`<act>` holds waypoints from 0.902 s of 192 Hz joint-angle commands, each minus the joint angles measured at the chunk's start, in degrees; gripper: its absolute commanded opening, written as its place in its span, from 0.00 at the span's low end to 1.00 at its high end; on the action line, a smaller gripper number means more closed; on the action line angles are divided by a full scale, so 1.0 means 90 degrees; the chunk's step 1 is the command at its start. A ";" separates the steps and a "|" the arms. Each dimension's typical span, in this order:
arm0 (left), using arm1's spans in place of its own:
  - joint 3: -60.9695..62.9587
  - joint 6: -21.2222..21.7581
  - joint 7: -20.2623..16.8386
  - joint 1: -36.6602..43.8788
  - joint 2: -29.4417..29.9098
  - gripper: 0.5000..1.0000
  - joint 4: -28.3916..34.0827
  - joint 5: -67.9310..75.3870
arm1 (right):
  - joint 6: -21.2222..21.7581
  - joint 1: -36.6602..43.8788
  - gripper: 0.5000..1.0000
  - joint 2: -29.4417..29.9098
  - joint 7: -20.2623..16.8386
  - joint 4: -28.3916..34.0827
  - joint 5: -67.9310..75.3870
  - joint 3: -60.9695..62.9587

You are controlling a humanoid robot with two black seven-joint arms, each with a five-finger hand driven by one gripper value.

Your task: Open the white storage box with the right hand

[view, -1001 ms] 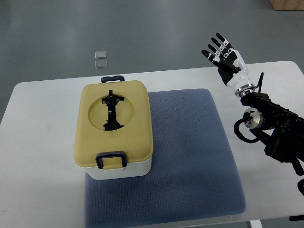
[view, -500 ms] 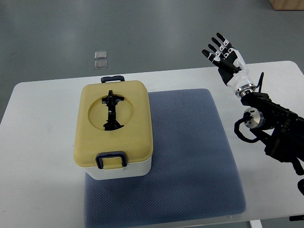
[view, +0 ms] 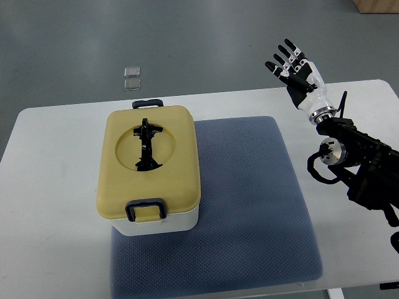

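The white storage box (view: 163, 223) stands on the left part of a blue-grey mat (view: 249, 199), closed under a yellow lid (view: 149, 163). A black folding handle (view: 146, 146) lies in the lid's round recess. A dark blue latch (view: 146, 209) sits at the lid's near edge and another (view: 148, 103) at its far edge. My right hand (view: 294, 70) is raised beyond the table's far right edge, fingers spread and holding nothing, well to the right of the box. Its black arm (view: 358, 163) enters from the right. The left arm does not show.
The white table (view: 50, 205) carries the mat and box. Two small clear squares (view: 131, 78) lie on the grey floor beyond the table's far edge. A brown box corner (view: 377, 5) shows at the top right.
The right hand and forearm have shifted slightly to the right and upward. The box has not moved.
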 commanded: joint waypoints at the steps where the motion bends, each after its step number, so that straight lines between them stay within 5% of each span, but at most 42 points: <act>1: 0.0000 0.0003 0.0000 0.0000 0.0000 1.00 -0.0001 -0.0001 | -0.0038 0.0031 0.86 0.0000 0.0000 0.0002 -0.0041 -0.0001; 109: 0.0000 -0.0007 0.0000 0.0000 0.0000 1.00 -0.0001 -0.0001 | 0.0030 0.1164 0.86 -0.0283 0.0039 0.0100 -0.0480 -0.1338; 173: 0.0000 0.0003 0.0000 0.0000 0.0000 1.00 -0.0001 -0.0001 | 0.0811 0.2912 0.86 -0.0576 0.0129 0.0636 -0.3799 -0.2393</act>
